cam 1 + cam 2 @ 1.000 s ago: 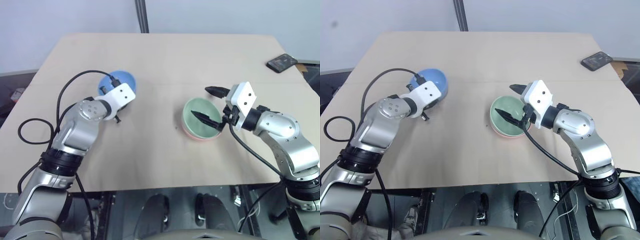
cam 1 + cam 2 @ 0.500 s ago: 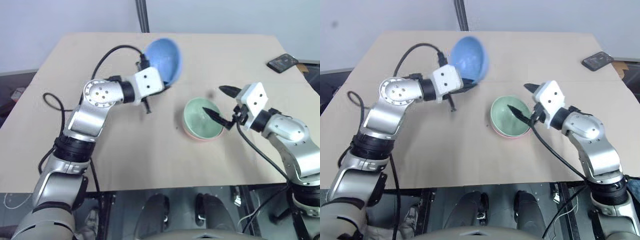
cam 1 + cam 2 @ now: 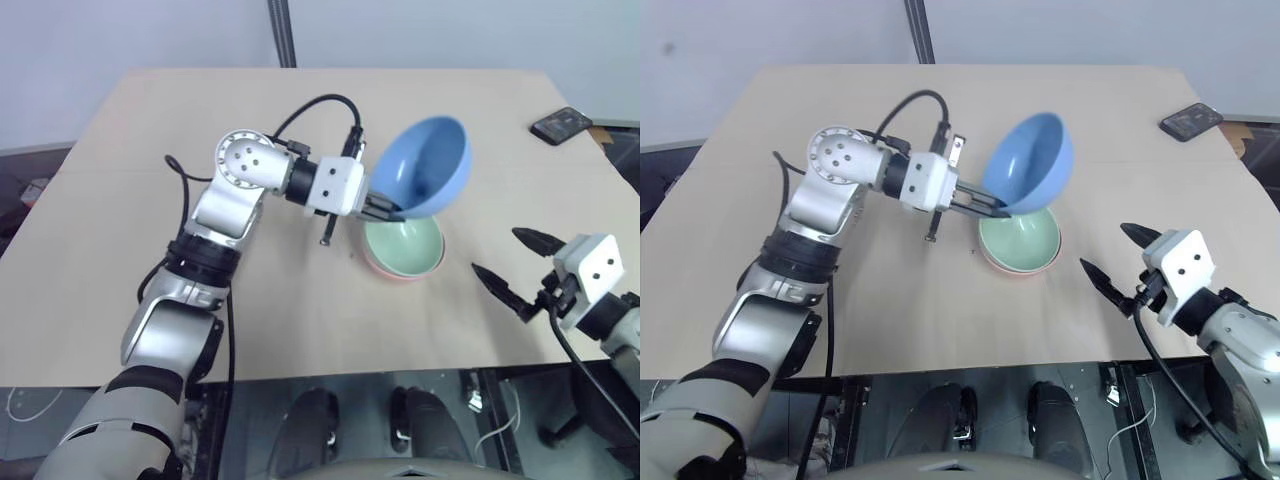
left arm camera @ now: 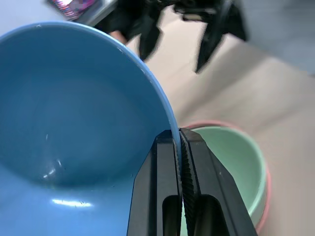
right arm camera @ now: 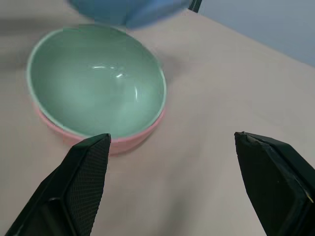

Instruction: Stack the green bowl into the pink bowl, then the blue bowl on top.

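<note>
Pale wood covers the table, which fills most of the head views under a grey wall. Near its middle sits the pink bowl, with the green bowl nested inside it so that only a salmon edge shows below the mint rim. Above and just to the far side of that pair, the left gripper pinches the rim of the blue bowl, its two black fingers pressed together with the thin blue wall between them. That bowl is lifted clear of the table and tilted, its hollow turned toward the camera and to the left, and its lower edge overlaps the green bowl's far rim in the head views; whether they touch I cannot tell. On the near right, the right gripper hangs well apart from the stack, its fingers spread wide and holding nothing. A dark phone lies at the far right edge.
</note>
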Tool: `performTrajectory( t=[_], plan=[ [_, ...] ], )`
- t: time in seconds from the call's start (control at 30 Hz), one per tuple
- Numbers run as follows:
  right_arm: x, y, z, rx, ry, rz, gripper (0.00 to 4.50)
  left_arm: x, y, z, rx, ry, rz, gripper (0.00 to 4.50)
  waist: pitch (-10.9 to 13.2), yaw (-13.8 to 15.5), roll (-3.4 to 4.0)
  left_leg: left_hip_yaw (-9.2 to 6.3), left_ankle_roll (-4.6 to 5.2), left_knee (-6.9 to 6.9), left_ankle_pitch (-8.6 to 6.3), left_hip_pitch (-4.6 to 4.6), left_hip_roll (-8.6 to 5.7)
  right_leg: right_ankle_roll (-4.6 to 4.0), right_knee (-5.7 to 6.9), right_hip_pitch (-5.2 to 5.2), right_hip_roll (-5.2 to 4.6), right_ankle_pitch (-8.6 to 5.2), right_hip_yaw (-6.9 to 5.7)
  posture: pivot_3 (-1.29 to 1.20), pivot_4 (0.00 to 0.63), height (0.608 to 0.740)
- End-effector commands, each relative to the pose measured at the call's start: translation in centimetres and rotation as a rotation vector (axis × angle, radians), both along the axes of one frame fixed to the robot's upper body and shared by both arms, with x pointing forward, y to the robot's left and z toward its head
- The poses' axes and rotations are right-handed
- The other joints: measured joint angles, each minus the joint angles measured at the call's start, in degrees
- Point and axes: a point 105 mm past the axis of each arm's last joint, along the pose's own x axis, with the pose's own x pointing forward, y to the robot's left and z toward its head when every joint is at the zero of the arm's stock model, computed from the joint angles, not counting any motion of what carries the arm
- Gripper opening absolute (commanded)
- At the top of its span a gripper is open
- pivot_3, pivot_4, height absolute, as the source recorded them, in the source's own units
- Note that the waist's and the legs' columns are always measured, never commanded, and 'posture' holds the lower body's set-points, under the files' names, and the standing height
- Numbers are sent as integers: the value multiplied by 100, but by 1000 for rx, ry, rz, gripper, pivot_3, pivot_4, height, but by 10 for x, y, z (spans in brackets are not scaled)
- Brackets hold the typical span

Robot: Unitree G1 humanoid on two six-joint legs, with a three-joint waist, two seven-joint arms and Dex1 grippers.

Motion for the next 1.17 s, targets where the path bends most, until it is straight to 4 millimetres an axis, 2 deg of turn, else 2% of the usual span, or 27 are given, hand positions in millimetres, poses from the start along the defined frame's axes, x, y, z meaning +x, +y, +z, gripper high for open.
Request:
performTrajectory(
  t=[0.03, 0.17, 0.2, 0.3, 0.43, 0.5, 0.73, 0.93, 1.0, 1.17],
  plan=[
    [-12, 4, 20, 13, -79, 33, 4231, -5, 6, 1, 59, 27, -62, 834, 0, 5, 0, -1, 0, 0, 0, 0, 3, 0, 0, 0, 2, 0, 0, 0, 150, 740],
    [-21, 3, 23, 26, -69, 57, 4231, 2, 12, -1, 65, 61, -12, 2322, 0, 25, -1, -4, 2, 1, -1, -1, 17, 0, 0, 1, 1, 0, 0, 0, 150, 740],
    [-23, 3, 23, 27, -64, 61, 4231, 3, 13, -1, 65, 62, -2, 2855, 0, 30, -1, -5, 3, 1, -2, -2, 17, 0, -1, 1, 0, 0, 0, 0, 150, 740],
    [-24, 3, 22, 25, -42, 86, 4231, 7, 20, 12, -40, 106, 90, 3991, 0, 26, -1, -4, 7, 5, -4, -3, 15, 0, -2, 2, -3, 0, 0, 0, 150, 740],
    [-21, 6, 21, 21, -11, 132, 4231, 10, 44, 28, -263, 230, 268, 4068, -1, -16, 0, -3, 6, 5, -3, 0, 22, 0, 1, 0, 0, 0, 4, 0, 150, 740],
    [-19, 5, 19, 10, 3, 149, 4231, 4, 58, 29, -365, 300, 328, 4068, -2, -28, 2, -2, 5, 4, -3, 4, 25, -1, 5, 0, 0, 0, 7, 0, 150, 740],
    [-14, -11, 19, -38, 62, 212, 4231, -29, 124, 5, -511, 418, 611, 4068, 0, 23, -3, -5, 4, 4, -3, 4, 23, 0, 3, 3, -9, -1, 3, 0, 150, 740],
    [-22, -32, 33, -19, 70, 278, 4231, -58, 165, -17, -451, 472, 806, 4068, -3, 40, -4, -15, 4, 4, -3, 6, 22, -13, -7, 15, -13, -14, -11, 0, 150, 740],
    [-23, -37, 37, -16, 77, 287, 4231, -66, 170, -23, -443, 464, 848, 4068, -4, 37, -4, -12, 4, 2, -4, 10, 22, -14, -10, 18, -14, -18, -6, 0, 150, 740],
    [-23, -42, 36, -24, 101, 297, 4231, -77, 163, -29, -437, 497, 844, 4068, -5, 49, -6, -16, 3, 2, -4, 10, 23, -22, -9, 20, -16, -15, -10, 0, 150, 740]
  ],
)
